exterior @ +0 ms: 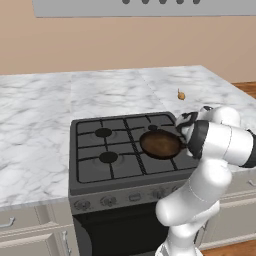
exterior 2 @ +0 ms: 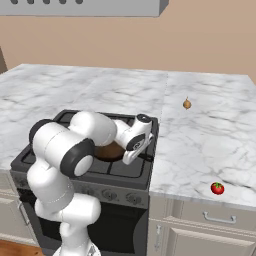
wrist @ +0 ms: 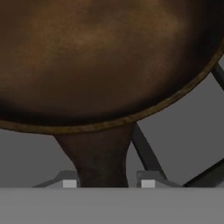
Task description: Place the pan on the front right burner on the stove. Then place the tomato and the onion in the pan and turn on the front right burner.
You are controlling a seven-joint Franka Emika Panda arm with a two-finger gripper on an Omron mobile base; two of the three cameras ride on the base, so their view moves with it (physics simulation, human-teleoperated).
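A: What does the small round dark brown frying pan point(exterior: 161, 143) look like, and where is it?

B: It is shallow, with a mottled brown inside and a thin lighter rim. It sits on the black grates at the front right of the dark grey four-burner gas stove point(exterior: 95, 177), over the front right burner.

A: Which way does it point?

B: Its stubby brown handle root point(wrist: 101, 159) runs from the bowl toward the right side of the stove, into the white arm's gripper point(wrist: 108, 183). So its long axis lies roughly left to right across the range.

A: And the jaws?

B: The two grey finger tips point(wrist: 69, 183) stand on either side of the handle, close against it. Whether they clamp it or have just let go, I cannot tell.

A: The other items?

B: The small tan onion point(exterior 2: 187, 104) with a pointed tip stands far back on the white marble counter point(exterior 2: 220, 145), right of the stove. The small bright red tomato point(exterior 2: 217, 188) lies near the counter's front edge, well apart from the onion.
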